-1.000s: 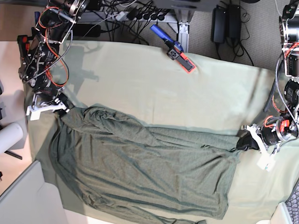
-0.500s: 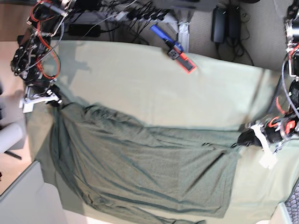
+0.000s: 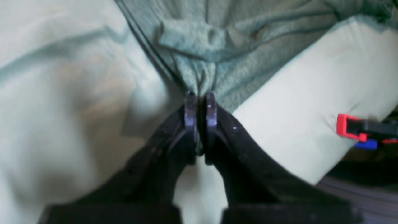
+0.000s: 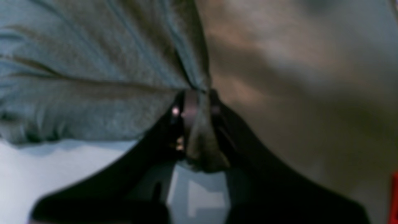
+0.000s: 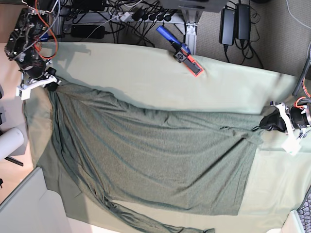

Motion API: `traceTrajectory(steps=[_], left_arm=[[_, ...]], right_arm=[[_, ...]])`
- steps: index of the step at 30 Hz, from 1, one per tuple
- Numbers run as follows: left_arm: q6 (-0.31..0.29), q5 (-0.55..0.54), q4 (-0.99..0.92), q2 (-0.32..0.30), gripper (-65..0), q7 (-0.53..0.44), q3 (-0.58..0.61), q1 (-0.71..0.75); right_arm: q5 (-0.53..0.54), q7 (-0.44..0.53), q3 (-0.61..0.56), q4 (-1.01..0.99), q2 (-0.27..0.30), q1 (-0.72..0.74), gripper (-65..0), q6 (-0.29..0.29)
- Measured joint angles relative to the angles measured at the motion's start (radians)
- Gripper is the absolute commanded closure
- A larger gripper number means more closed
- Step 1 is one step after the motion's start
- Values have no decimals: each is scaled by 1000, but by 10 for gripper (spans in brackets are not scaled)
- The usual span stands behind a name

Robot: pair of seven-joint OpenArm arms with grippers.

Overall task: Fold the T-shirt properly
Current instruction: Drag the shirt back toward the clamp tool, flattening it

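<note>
Shirt: large dark heathered grey-green knit T-shirt (image 5: 150, 165), thin and wrinkly, spread across the pale light-green table cloth (image 5: 146, 82), stretched between the two arms along the far edge, nearer part sagging toward the front of the table.
Left gripper (image 3: 199, 105): pressed together, pinching a bunched corner of the shirt; fabric fanning away from the tips in tight folds.
Right gripper (image 4: 199, 105): clamped on a gathered tuck of the shirt, a wad of knit showing between the dark fingers (image 4: 189, 112).
Reason for the hold: likely tensioning the far edge from both ends so the body lies flat before any fold; a judgement only.
Slack: long creases running across the middle; one sleeve (image 5: 146, 221) trailing toward the front corner, bunched.
Edges: right gripper just at the table's side edge in the base view (image 5: 51, 83); left gripper (image 5: 272, 124) close to the opposite side, over bare cloth.
Open room: broad strip of bare cloth behind the shirt; smaller bare patch at the front beside the hem; little room left sideways for either arm.
Obstacle: red, black and blue clamp (image 5: 187, 57) on the back edge, well apart from the shirt.
Risk: further outward pull probably dragging the table cloth or slipping the thin knit from the pinch.
</note>
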Motion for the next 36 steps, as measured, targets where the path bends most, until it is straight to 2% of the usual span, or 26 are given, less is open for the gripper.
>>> traceTrajectory(steps=[10, 19, 30, 36], left_arm=[[0, -41, 69, -94, 0, 4, -4, 85], [-4, -66, 186, -176, 0, 8, -9, 204], [-4, -117, 201, -178, 0, 27, -113, 322], [-4, -123, 201, -178, 0, 29, -117, 327]], right_arm=[[34, -6, 9, 1, 90, -85, 0, 3], [71, -9, 20, 1, 114, -163, 0, 8], [90, -2, 22, 5, 117, -230, 0, 27], [93, 0, 23, 6, 117, -236, 0, 27]])
